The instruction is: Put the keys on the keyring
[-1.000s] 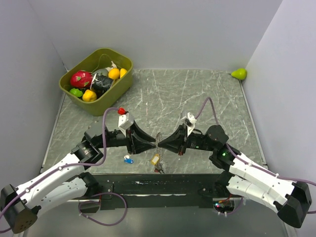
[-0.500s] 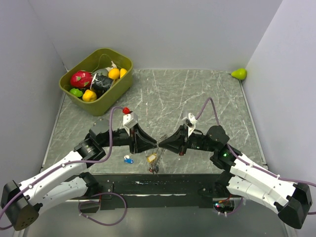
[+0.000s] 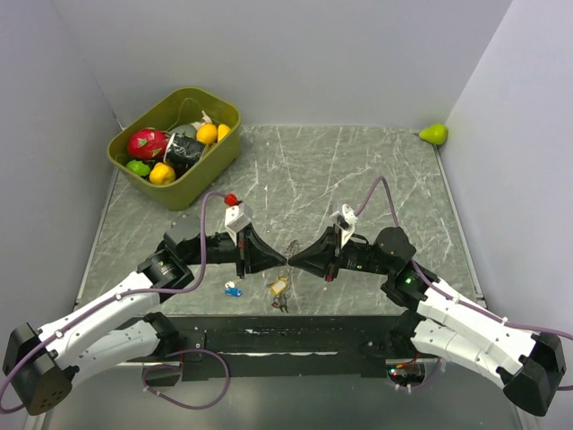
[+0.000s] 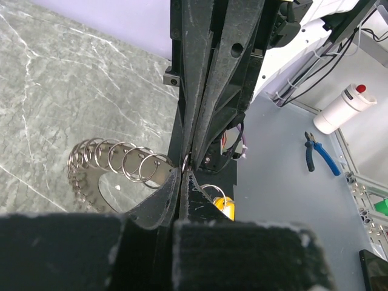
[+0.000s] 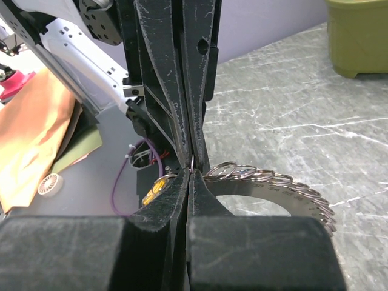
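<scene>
You have the marble table (image 3: 358, 179) with a green bin (image 3: 221, 114) of toy fruit at its far left corner, well clear of the work. Both arms meet tip to tip over the near middle of the table. The left gripper (image 4: 183, 177) is closed, and so is the right gripper (image 5: 190, 177). Each appears clamped on the same thin wire edge of the keyring (image 5: 273, 189), which is held up between them. The wrist views show the keyring as a flat curved metal piece strung with many small wire loops. Judge it light and stiff in the plate, but loose and rattling in the loops, with smooth metal that will slip or swivel under a narrow pinch. Your hold should be on the plate's edge or a single loop, fingers square across the wire; a grip across several loops is likely to roll. Below the tips is the yellow key (image 3: 279, 287), seemingly hanging by a small ring, though I cannot confirm it is attached. The dark key (image 3: 281, 305) is just beside it at the near table edge, and the blue key (image 3: 233, 289) lies apart to the left on the table. The keys are tiny, light and hard. Take them by the plastic head, leaving the hole free for threading.
</scene>
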Controlling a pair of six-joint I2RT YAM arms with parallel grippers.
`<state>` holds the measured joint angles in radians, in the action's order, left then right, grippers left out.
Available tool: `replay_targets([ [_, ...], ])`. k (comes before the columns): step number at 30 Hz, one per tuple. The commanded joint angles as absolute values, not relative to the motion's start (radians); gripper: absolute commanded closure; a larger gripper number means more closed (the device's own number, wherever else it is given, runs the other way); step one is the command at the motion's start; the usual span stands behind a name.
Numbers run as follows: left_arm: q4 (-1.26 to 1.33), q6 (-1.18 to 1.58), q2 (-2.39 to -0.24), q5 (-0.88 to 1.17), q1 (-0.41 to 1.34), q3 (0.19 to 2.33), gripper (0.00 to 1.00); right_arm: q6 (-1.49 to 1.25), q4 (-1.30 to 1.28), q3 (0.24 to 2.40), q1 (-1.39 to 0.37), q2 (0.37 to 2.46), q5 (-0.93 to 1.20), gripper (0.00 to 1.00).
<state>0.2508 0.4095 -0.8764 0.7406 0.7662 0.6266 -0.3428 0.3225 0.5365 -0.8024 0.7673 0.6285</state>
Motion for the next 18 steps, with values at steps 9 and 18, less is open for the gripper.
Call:
replay_targets([
  [9,0.391,0.324,-0.697,0.672,0.769,0.526,0.99,-0.348,0.437,0.474,-0.799,0.570,0.430,0.02],
  [18,0.373,0.189,-0.577,0.632,0.825,0.499,0.99,-0.341,0.408,0.451,-0.784,0.532,0.407,0.01],
])
